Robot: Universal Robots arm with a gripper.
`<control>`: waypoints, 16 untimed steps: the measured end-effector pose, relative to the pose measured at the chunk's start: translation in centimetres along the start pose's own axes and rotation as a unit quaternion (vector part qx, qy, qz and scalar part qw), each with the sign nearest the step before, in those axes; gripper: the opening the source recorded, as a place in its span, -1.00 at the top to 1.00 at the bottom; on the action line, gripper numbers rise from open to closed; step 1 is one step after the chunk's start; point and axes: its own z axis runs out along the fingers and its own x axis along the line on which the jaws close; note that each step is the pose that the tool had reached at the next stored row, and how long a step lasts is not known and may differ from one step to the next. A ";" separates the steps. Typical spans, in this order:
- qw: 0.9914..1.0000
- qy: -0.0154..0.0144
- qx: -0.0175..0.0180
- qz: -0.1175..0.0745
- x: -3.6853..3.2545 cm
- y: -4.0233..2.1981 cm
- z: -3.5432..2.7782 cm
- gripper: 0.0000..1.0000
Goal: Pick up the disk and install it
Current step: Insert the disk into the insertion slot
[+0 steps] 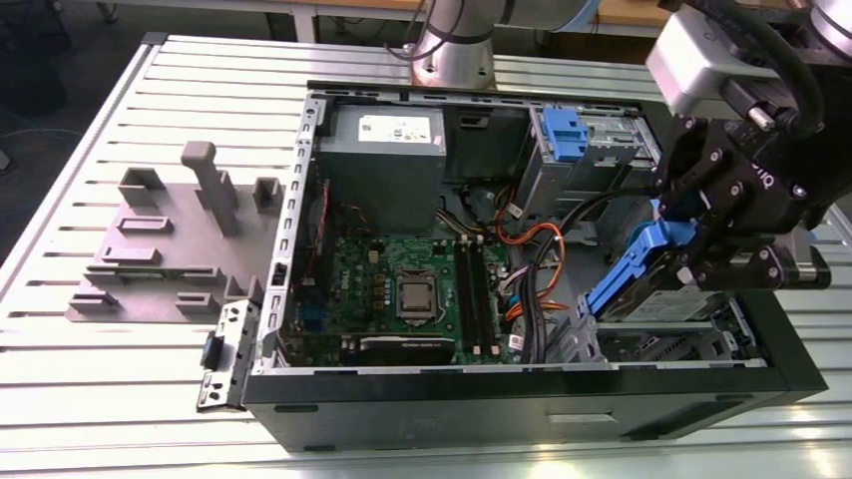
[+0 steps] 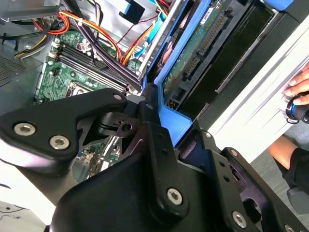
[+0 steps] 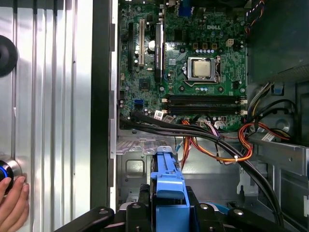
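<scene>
The ribbed metal surface (image 1: 80, 379) carries an open computer case (image 1: 533, 404) lying on its side; its green motherboard (image 1: 399, 284) faces up; over the case's corner at the exterior view's right, the gripper (image 1: 681, 249) is clamped on the disk (image 1: 624, 279), jaws pressed against its blue carrier, the disk tilted just above the drive bay; a person's hand (image 3: 12, 205) rests on the surface outside the case.

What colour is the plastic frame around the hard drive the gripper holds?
Bright blue; the plastic carrier shows best in the first wrist view.
</scene>
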 end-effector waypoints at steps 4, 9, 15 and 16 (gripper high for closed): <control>1.000 0.000 0.000 0.000 0.00 0.00 0.08 0.27; 1.000 0.000 0.000 0.000 0.00 0.00 0.17 0.27; 1.000 0.000 0.000 0.000 0.00 -0.01 0.27 0.27; 1.000 0.000 0.000 0.000 0.01 -0.01 0.29 0.27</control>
